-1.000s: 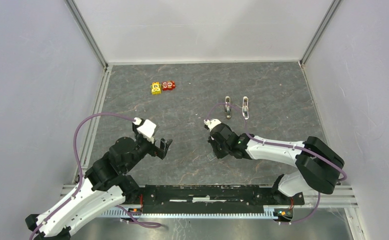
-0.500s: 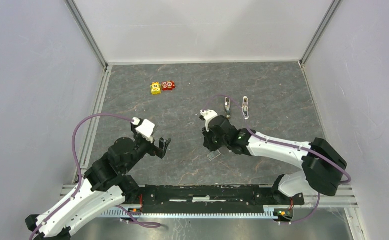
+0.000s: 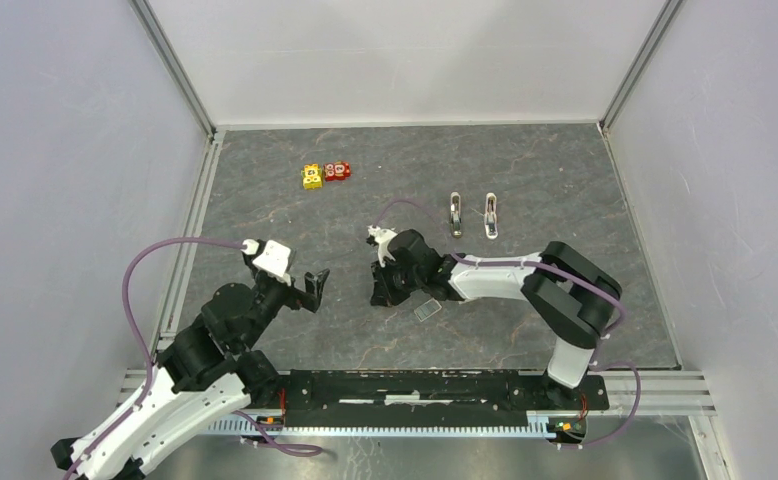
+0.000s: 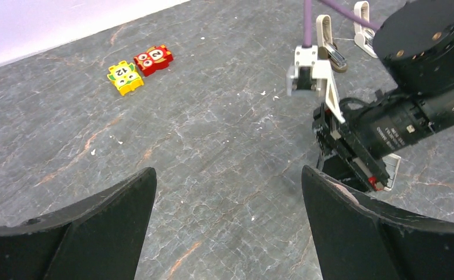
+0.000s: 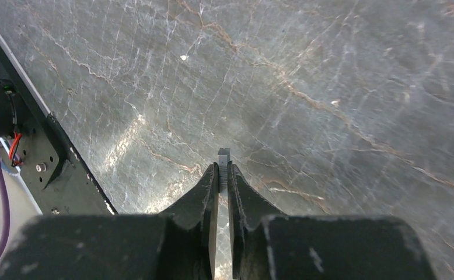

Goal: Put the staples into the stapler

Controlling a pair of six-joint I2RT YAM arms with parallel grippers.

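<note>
Right hand (image 5: 223, 175) is clamped on the staples (image 5: 223, 154) by just a thin end, so any jolt could snap or drop them. Left hand (image 4: 227, 175) gapes wide, empty.

- Bare table (image 3: 345, 240) is left between the right gripper (image 3: 377, 296), pinched on a staple strip (image 5: 223, 155), and the spread left gripper (image 3: 315, 287) at its left.
- Just right of it, a clear box (image 3: 426, 309) is met.
- Rightward, passage is barred by its own arm (image 3: 495, 278) and purple cable (image 4: 307, 20).
- Beyond it, the stapler (image 3: 455, 213) and a twin cream piece (image 3: 490, 214) are found; toy blocks (image 3: 325, 173), beyond-left.
</note>
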